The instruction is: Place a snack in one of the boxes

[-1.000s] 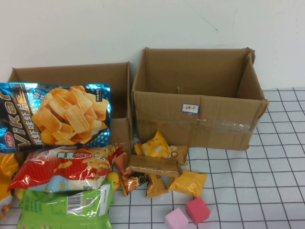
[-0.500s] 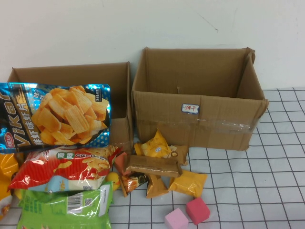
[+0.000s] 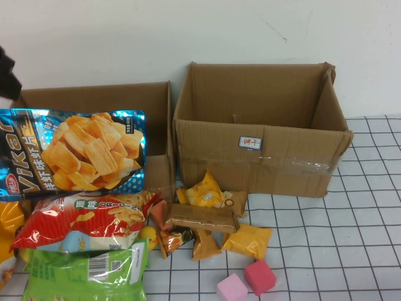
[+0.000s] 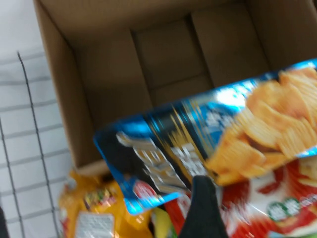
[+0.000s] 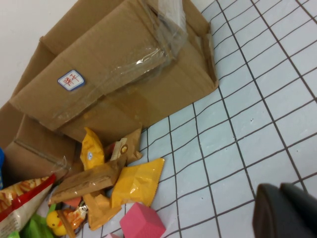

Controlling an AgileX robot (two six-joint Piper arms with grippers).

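Observation:
Two open cardboard boxes stand at the back: a low left box point(image 3: 94, 100) and a bigger right box point(image 3: 260, 125) with a white label. A blue chips bag point(image 3: 75, 150) leans on the left box's front, over a red snack bag point(image 3: 88, 219) and a green bag point(image 3: 84, 273). Small yellow and brown snack packs point(image 3: 207, 219) lie before the right box. My left gripper point(image 4: 200, 203) hovers over the blue bag point(image 4: 208, 148) at the left box's point(image 4: 163, 54) front edge; its arm point(image 3: 6, 72) shows at the far left. My right gripper point(image 5: 287, 210) is shut and empty, low over the checked cloth on the right.
A red cube point(image 3: 259, 276) and a pink cube point(image 3: 232, 289) sit at the front middle. A yellow rubber duck point(image 3: 149, 237) peeks out beside the red bag. Checked cloth point(image 3: 351, 238) lies bare to the right of the snacks. A wall stands right behind the boxes.
A dark part of my left arm has come into the high view at the far left edge, above the left box. The snacks and boxes have not moved.

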